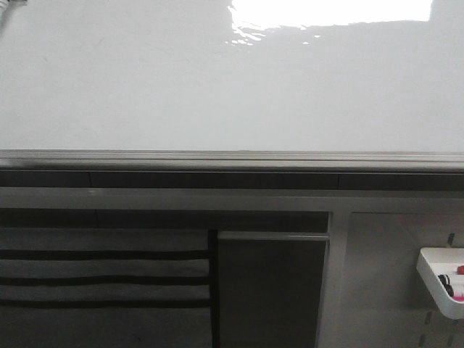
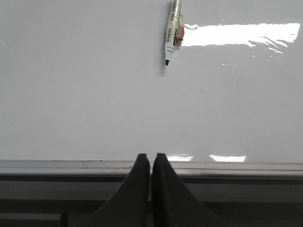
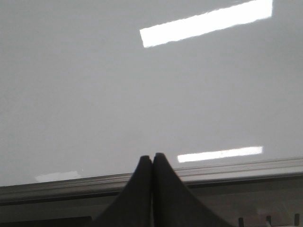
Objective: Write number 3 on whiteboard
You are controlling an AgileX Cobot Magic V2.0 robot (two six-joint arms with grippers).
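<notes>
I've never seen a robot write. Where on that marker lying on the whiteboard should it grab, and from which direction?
Probably mid-barrel on the marker, coming straight down onto the whiteboard, fingers closing across the slim body. It lies flat and uncapped, so stay clear of the black tip.

The whiteboard is smooth and glossy white, mirroring bright glare at twelve to one o'clock, and its frame looks like brushed grey metal. At five o'clock sits a small tray of glossy white plastic.

No readable text; print on marker barrel too small.
</notes>
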